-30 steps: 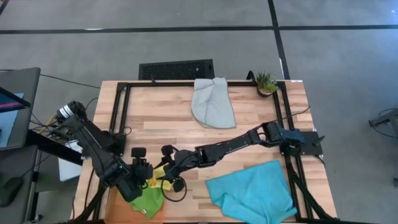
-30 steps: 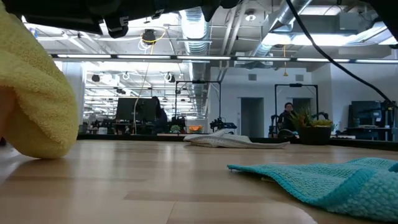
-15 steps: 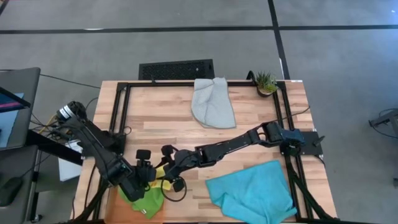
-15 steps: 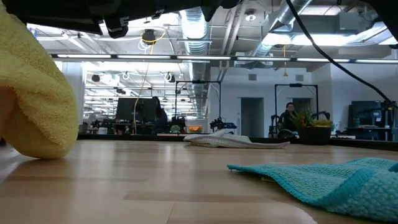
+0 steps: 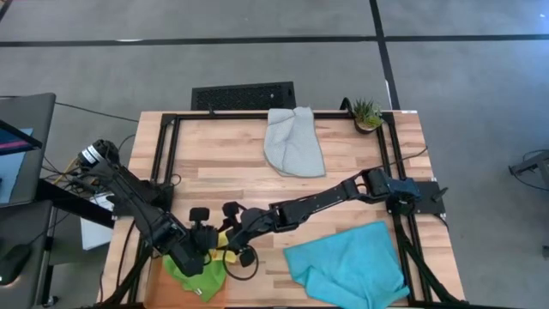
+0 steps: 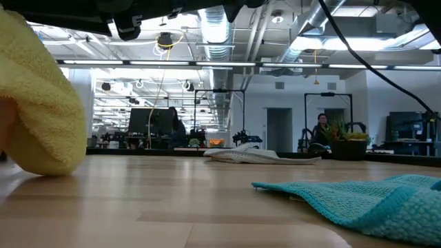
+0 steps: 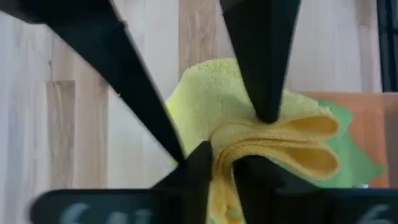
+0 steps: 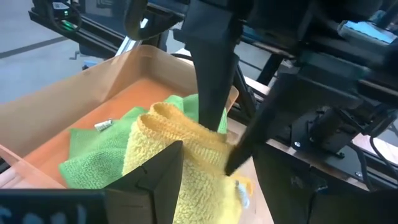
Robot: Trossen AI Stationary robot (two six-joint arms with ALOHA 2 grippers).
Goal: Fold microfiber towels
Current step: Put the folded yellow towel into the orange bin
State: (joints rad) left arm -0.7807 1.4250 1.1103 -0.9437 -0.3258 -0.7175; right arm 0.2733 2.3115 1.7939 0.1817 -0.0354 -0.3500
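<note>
The yellow towel (image 5: 225,239), bunched in folds, sits at the near left of the table between my two grippers, its underside on the wood (image 6: 41,165). My left gripper (image 5: 208,243) is shut on it. My right gripper (image 5: 233,245) is open, one finger on each side of the same bundle (image 8: 186,155); whether they touch it I cannot tell. The green towel (image 5: 202,276) lies on the orange tray (image 5: 157,287). A grey towel (image 5: 293,142) lies at the far middle. The turquoise towel (image 5: 347,262) lies crumpled at the near right. My left gripper pinches a folded bunch of the yellow towel (image 7: 225,163) between its two fingers, several layers together. The fingers (image 8: 214,106) come slanting down from above and from the table's left. The towel stays bunched below them, and its lower part rests on the table.
A small potted plant (image 5: 367,113) stands at the far right corner. A black frame (image 5: 171,163) runs round the table's edges. Bare wood lies in the middle (image 5: 232,180). People and desks show in the room beyond (image 6: 320,131).
My left gripper has crept a little toward the table's near edge and right, closer onto the yellow towel. The towels and my right arm have kept still.
</note>
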